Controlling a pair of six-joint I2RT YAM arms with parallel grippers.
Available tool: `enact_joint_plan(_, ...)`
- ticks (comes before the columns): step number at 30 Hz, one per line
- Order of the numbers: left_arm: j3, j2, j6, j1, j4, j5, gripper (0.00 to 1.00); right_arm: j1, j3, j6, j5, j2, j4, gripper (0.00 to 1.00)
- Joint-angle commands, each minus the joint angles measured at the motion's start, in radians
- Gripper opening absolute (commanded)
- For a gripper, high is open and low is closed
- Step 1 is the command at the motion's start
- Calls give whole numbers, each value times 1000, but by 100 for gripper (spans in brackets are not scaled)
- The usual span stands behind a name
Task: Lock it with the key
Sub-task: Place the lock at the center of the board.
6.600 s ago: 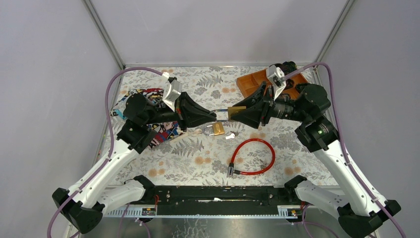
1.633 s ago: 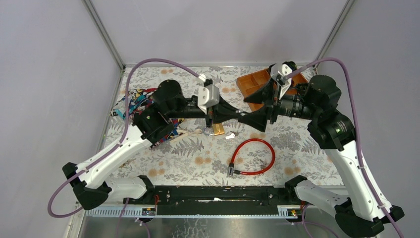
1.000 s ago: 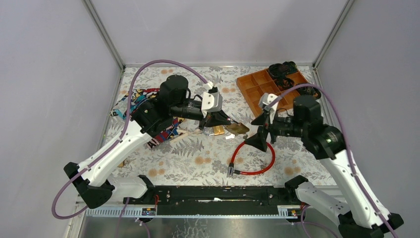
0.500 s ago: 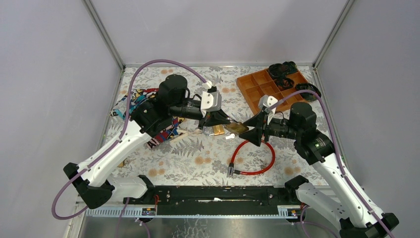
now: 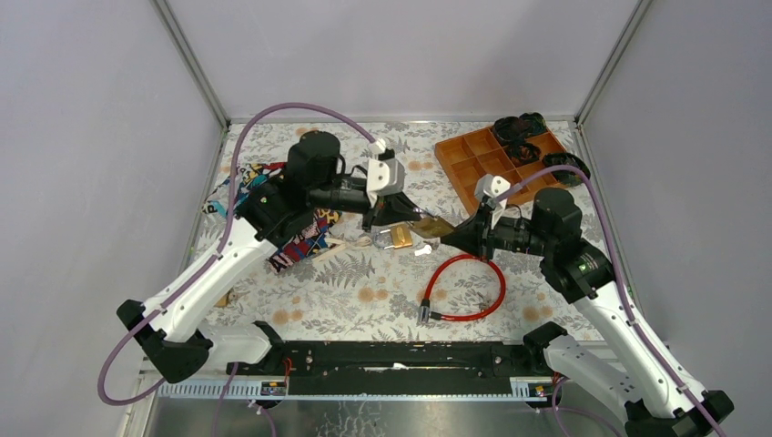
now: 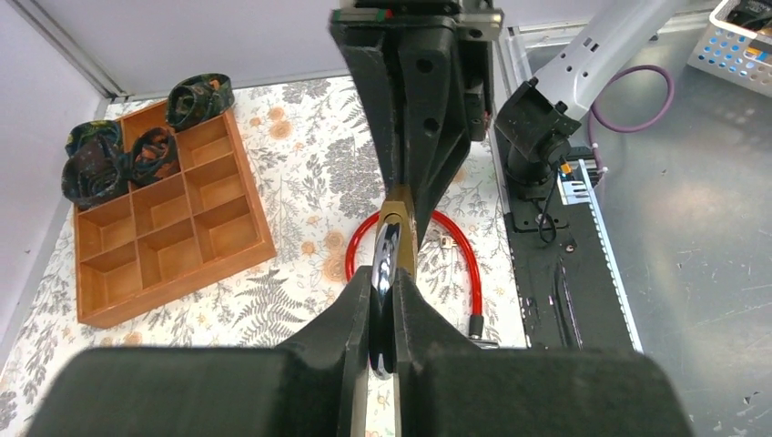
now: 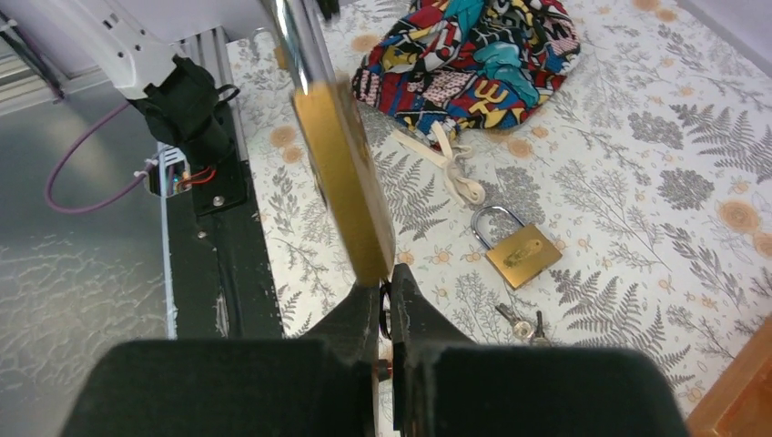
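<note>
Nearest the arm bases, a red cable lock [image 5: 464, 287] lies in a loop on the fern-printed desk [image 5: 364, 291], a little right of centre. Just beyond it the two arms meet tip to tip in the air over the middle of the desk.

The left fingers [image 6: 355, 305] are clenched on the silver shackle of a brass padlock [image 6: 398, 218]. They hold it clear of the desk, with its body pointing toward the right arm. The right fingers [image 7: 362, 314] are squeezed fully together right at the bottom edge of that padlock's body. Something small and dark sits between their tips, and I cannot tell whether it is a key.

On the desk close beneath the held lock lie two small keys [image 7: 522, 326]. Just left of them a second padlock [image 7: 521, 252] lies flat, its shackle turned toward a white cord [image 7: 452, 173]. The cord leads to a bright patterned cloth [image 5: 273, 205] bunched on the left, partly under the left arm.

At the far right sits a wooden compartment tray [image 5: 473, 168], with dark rolled bands [image 5: 519, 127] in and around its far corner.
</note>
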Motion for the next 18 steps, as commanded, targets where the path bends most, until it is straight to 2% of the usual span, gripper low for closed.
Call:
enact_joint_plan(1, 151, -6, -7, 98, 108, 75, 0, 1, -74, -25, 123, -10, -25, 0)
enact_joint_plan(6, 271, 11, -15, 211, 128, 120, 0, 0, -234, 7, 178, -24, 78, 0)
enact_joint_plan(9, 272, -2, -16, 234, 55, 95, 0, 0, -280, 67, 171, -8, 145, 0)
enact_joint_plan(11, 163, -38, -71, 249, -34, 16, 0, 2, -285, 158, 150, 40, 173, 0)
enact_joint_plan(13, -64, -101, -167, 294, -91, -32, 0, 4, -298, 326, 125, 99, 215, 0)
enact_joint_plan(16, -397, -177, -257, 396, -117, 38, 0, 69, -344, 489, 138, 174, 314, 0)
enact_joint_plan(18, -511, -179, -245, 407, -153, 78, 0, 163, -344, 536, 201, 231, 346, 0)
